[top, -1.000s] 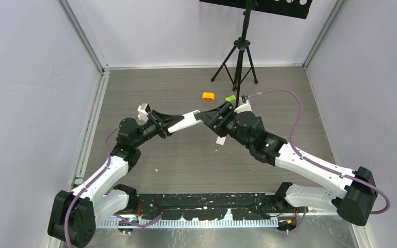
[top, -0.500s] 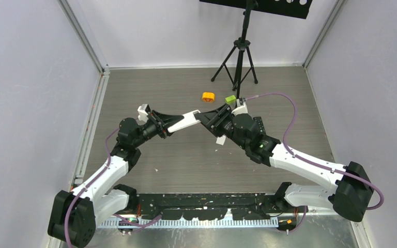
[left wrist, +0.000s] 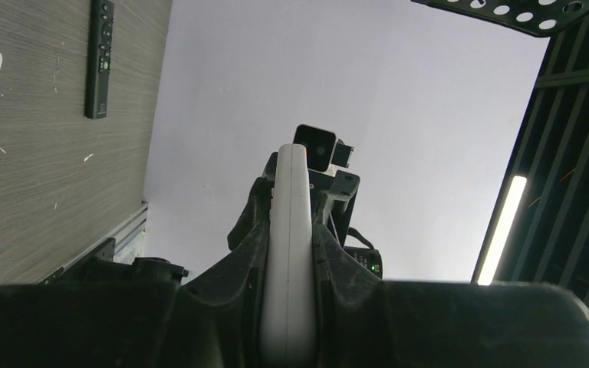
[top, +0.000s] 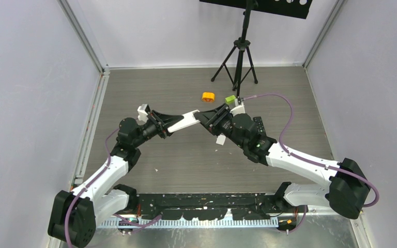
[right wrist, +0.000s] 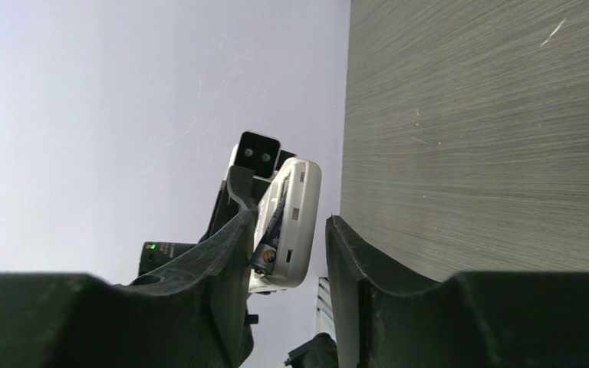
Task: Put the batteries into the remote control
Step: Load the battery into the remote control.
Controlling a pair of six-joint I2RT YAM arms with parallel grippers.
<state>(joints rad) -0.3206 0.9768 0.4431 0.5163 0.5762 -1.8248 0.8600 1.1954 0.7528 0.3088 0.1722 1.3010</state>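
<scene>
My left gripper [top: 161, 125] is shut on a white remote control [top: 186, 120], holding it up above the table; it shows edge-on between the jaws in the left wrist view [left wrist: 290, 253]. My right gripper [top: 207, 118] stands round the remote's free end [right wrist: 297, 222]. One dark battery [right wrist: 268, 249] with an orange end lies in the remote's open back. The right gripper's left finger [right wrist: 230, 253] presses on it. Its right finger [right wrist: 360, 261] stands a small gap away from the remote, so the jaws are open. Other batteries are out of view.
An orange round block [top: 208, 96] and a lime green block [top: 230, 98] lie at the back, near a black tripod [top: 240, 57]. A small white cover piece [top: 220, 140] lies under the right arm. A black remote [left wrist: 98, 57] lies flat on the table.
The right gripper's jaws have narrowed around the remote's end and the battery. The right arm has shifted slightly left. The left arm has kept still.
</scene>
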